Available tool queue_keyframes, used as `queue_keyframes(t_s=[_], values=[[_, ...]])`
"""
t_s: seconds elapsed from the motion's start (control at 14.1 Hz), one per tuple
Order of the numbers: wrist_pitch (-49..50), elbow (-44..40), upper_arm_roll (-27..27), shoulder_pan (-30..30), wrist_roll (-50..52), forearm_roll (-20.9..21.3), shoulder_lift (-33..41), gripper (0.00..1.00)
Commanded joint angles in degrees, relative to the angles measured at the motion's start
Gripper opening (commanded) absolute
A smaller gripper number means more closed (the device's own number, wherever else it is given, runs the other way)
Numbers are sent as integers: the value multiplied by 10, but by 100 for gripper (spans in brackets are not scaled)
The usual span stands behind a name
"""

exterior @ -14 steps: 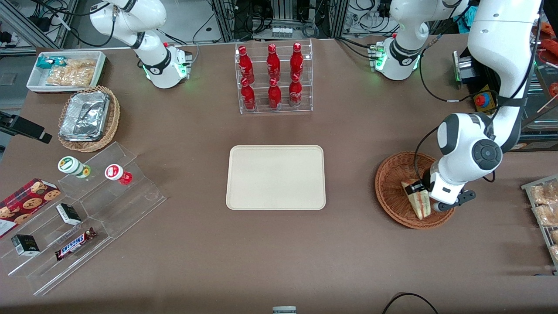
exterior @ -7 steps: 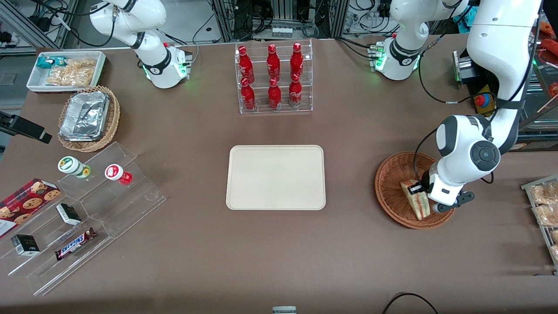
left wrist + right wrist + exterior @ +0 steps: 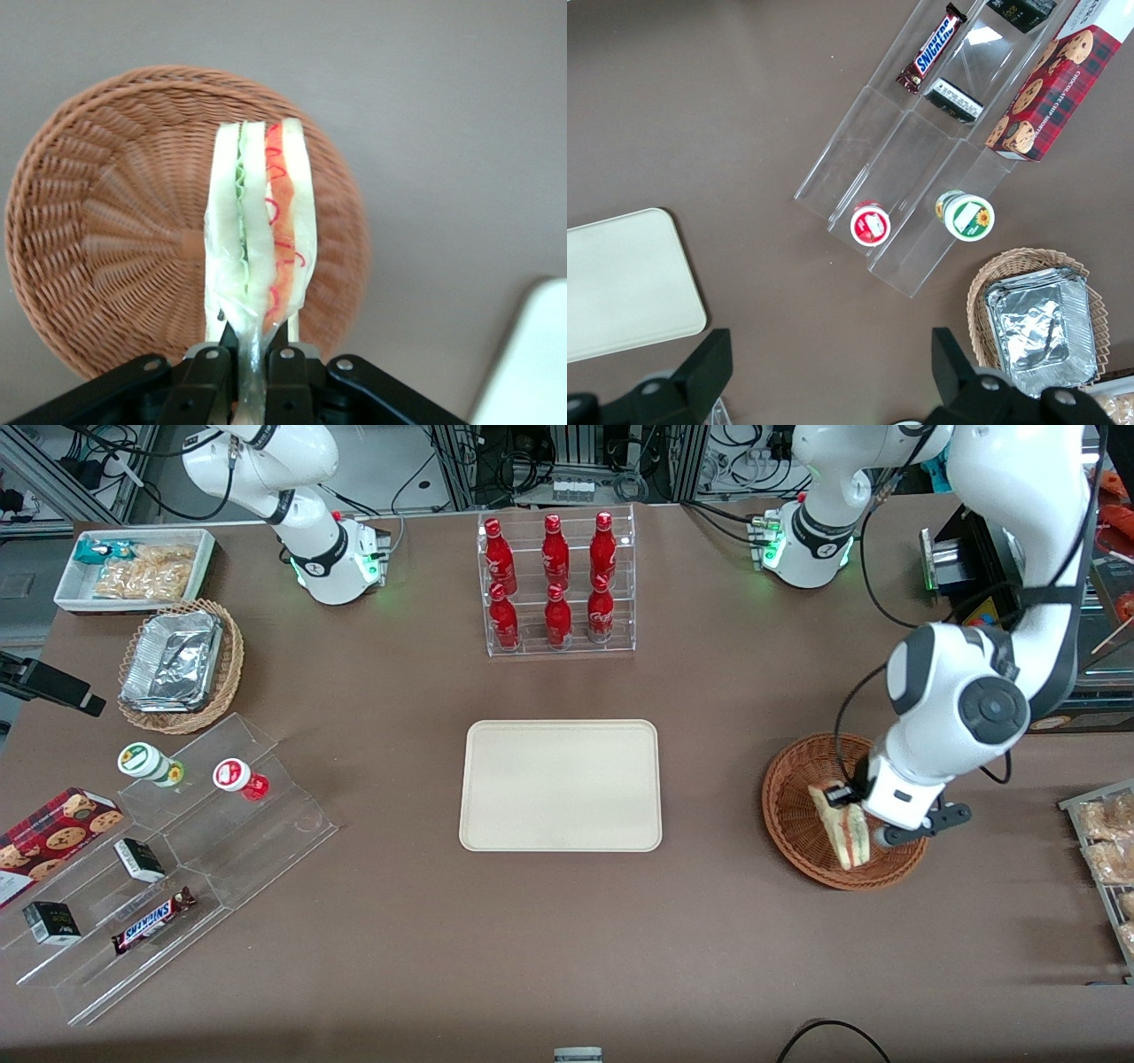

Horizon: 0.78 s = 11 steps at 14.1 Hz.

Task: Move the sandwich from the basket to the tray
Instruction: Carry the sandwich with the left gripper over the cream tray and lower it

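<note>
The sandwich [image 3: 842, 828], a clear-wrapped wedge of pale bread with red-orange and green filling, hangs above the reddish-brown wicker basket [image 3: 793, 810] at the working arm's end of the table. My left gripper [image 3: 849, 808] is shut on its wrapper and holds it lifted over the basket. In the left wrist view the fingers [image 3: 285, 359] pinch the sandwich [image 3: 261, 230] at its narrow end, with the empty basket [image 3: 115, 239] below. The cream-beige tray [image 3: 561, 785] lies flat at the table's middle, toward the parked arm from the basket; a corner shows in the wrist view [image 3: 532, 354].
A clear rack of red bottles [image 3: 556, 584] stands farther from the front camera than the tray. A clear stepped stand [image 3: 177, 850] with snacks, a foil-tray basket [image 3: 180, 666] and a white bin [image 3: 133, 568] are at the parked arm's end. A rack of pastries [image 3: 1107, 841] sits beside the basket.
My left gripper has risen with the sandwich in it, lifting it off the basket floor. The arm's elbow has moved up and away from the front camera.
</note>
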<state>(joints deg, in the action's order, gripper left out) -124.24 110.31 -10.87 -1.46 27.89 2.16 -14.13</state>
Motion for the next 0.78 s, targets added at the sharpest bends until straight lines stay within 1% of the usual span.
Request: queue_keyframes(t_s=[0.0, 0.07, 0.14, 0.21, 0.35, 0.42, 0.49, 0.64, 0.71], values=[[23, 4, 4, -126, 33, 8, 16, 5], [23, -1, -4, -152, 37, 7, 11, 5], [25, -18, -31, -165, 57, 6, 0, 5], [33, -42, -56, -172, 88, 8, -21, 5], [65, -96, -83, -193, 152, 18, -64, 5], [71, -133, -85, -215, 191, 23, -92, 5], [67, -151, -85, -236, 224, 26, -116, 5], [57, -173, -86, -259, 250, 26, -149, 7], [38, -198, -86, -273, 257, 25, -173, 7]])
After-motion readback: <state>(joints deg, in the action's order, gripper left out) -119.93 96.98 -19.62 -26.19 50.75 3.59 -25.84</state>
